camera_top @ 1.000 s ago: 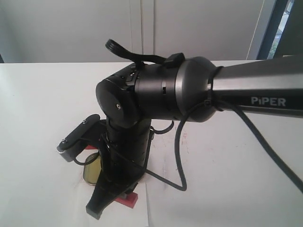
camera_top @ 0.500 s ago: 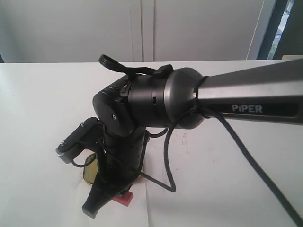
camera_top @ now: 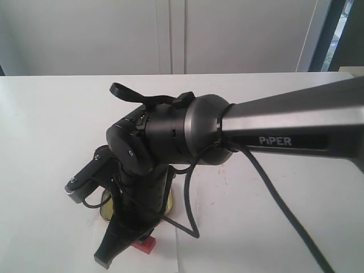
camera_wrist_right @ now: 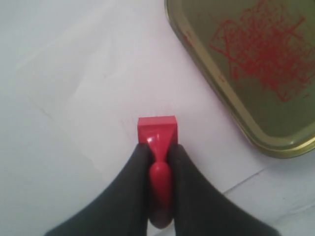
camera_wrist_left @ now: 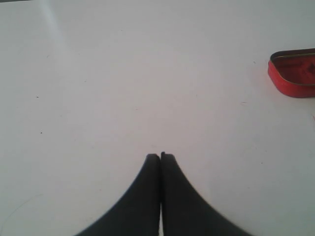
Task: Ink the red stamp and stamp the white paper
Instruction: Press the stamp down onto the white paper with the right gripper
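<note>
The right tool (camera_wrist_right: pixel 159 150) pinches the red stamp (camera_wrist_right: pixel 156 129) by its handle over the white paper (camera_wrist_right: pixel 98 88), gold tin (camera_top: pixel 107 206) at its eleven o'clock in the exterior view; the left tool (camera_wrist_left: pixel 160 157) is pressed together.

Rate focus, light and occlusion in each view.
Exterior view: the black right arm fills the middle, hiding most of the scene. Left wrist view: even light, washed-out white tabletop, closed left gripper soft-edged. Right wrist view: the small red knobbed stamp is fairly sharp, the right gripper holding it blurred.
</note>
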Action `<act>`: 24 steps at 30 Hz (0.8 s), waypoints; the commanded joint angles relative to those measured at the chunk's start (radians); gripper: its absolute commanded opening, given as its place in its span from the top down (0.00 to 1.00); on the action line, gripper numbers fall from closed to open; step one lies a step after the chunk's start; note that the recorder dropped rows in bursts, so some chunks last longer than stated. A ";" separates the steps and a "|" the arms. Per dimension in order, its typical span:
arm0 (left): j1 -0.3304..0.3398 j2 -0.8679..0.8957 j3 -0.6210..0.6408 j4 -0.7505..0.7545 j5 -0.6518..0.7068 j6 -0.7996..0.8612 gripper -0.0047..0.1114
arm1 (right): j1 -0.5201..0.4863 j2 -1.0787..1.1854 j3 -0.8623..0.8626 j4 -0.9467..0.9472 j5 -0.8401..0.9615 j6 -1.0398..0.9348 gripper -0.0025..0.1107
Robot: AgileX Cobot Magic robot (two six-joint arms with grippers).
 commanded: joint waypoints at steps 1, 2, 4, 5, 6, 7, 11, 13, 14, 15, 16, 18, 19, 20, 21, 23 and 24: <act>0.003 -0.005 0.004 -0.006 -0.003 -0.007 0.96 | 0.000 0.016 0.001 -0.007 -0.009 0.005 0.98; 0.003 -0.005 0.004 -0.006 -0.003 -0.007 0.96 | 0.000 0.020 0.001 -0.007 -0.012 0.007 0.98; 0.003 -0.005 0.004 -0.006 -0.003 -0.007 0.96 | 0.000 0.023 0.001 -0.007 -0.026 0.012 0.98; 0.003 -0.005 0.004 -0.006 -0.003 -0.007 0.96 | 0.000 0.023 0.001 -0.007 -0.036 0.012 0.98; 0.003 -0.005 0.004 -0.006 -0.003 -0.007 0.96 | 0.000 0.023 0.001 -0.007 -0.049 0.013 0.98; 0.003 -0.005 0.004 -0.006 -0.003 -0.007 0.96 | 0.000 0.023 0.001 -0.007 -0.052 0.013 0.98; 0.003 -0.005 0.004 -0.006 -0.003 -0.007 0.96 | 0.000 0.029 0.001 -0.007 -0.063 0.013 0.98; 0.003 -0.005 0.004 -0.006 -0.003 -0.007 0.96 | 0.000 0.050 0.001 -0.007 -0.065 0.013 0.98; 0.003 -0.005 0.004 -0.006 -0.003 -0.007 0.96 | 0.000 0.062 0.001 -0.009 -0.067 0.013 0.98; 0.003 -0.005 0.004 -0.006 -0.003 -0.007 0.96 | 0.000 0.071 0.001 -0.009 -0.070 0.013 0.98; 0.003 -0.005 0.004 -0.006 -0.003 -0.007 0.96 | 0.000 0.077 0.001 -0.006 -0.070 0.013 0.98; 0.003 -0.005 0.004 -0.006 -0.003 -0.007 0.96 | 0.000 0.093 0.001 -0.001 -0.065 0.020 0.98; 0.003 -0.005 0.004 -0.006 -0.003 -0.007 0.96 | 0.000 0.105 0.001 -0.001 -0.058 0.020 0.98; 0.003 -0.005 0.004 -0.006 -0.003 -0.007 0.96 | 0.000 0.112 0.001 0.001 -0.047 0.020 0.98; 0.003 -0.005 0.004 -0.006 -0.003 -0.007 0.96 | 0.000 0.123 0.001 0.003 -0.032 0.020 0.98; 0.003 -0.005 0.004 -0.006 -0.003 -0.007 0.96 | 0.000 0.129 0.001 0.004 -0.008 0.013 0.98; 0.003 -0.005 0.004 -0.006 -0.003 -0.007 0.96 | 0.000 0.132 0.001 0.004 -0.003 0.009 0.98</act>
